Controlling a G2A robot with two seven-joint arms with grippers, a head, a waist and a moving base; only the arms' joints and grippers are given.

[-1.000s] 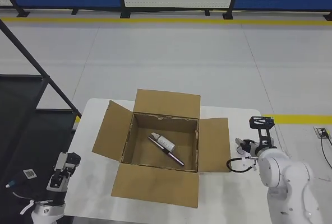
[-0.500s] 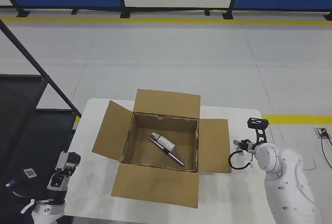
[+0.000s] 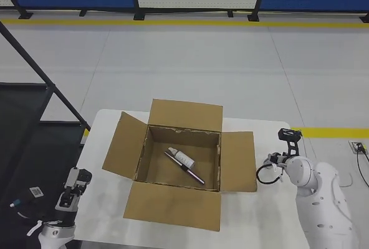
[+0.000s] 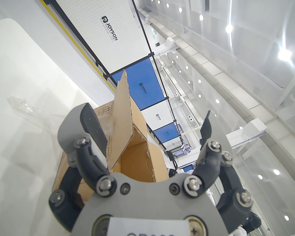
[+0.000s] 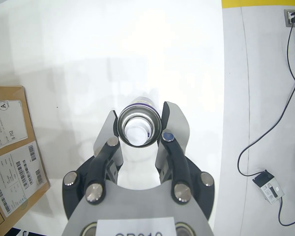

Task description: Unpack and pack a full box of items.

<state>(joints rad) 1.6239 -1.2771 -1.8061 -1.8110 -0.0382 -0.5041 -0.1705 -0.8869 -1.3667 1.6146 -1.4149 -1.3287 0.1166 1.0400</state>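
The right claw (image 5: 139, 115) is clenched on a metal can (image 5: 139, 130), one finger pressed against each side of it. The can stands upright between the fingers, above the white bench (image 5: 113, 37), its open rim turned toward the wrist; whether its base touches the bench cannot be told. From above, this claw (image 3: 273, 163) sits just beside the right flap of the open cardboard box (image 3: 186, 114), near the bench's (image 3: 259, 211) right edge.

Inward from the right claw, past that flap, a small white bottle (image 3: 180, 157) and a thin dark stick (image 3: 195, 175) lie on the floor of the box, close together and slanted.

The left claw (image 4: 147, 119) is released, its fingers wide apart with nothing between them. Ahead of it stands the box (image 4: 137, 148), one flap rising upright in front of the fingers. Seen from above, the left claw (image 3: 74, 182) is at the bench's near left corner, well apart from the box.
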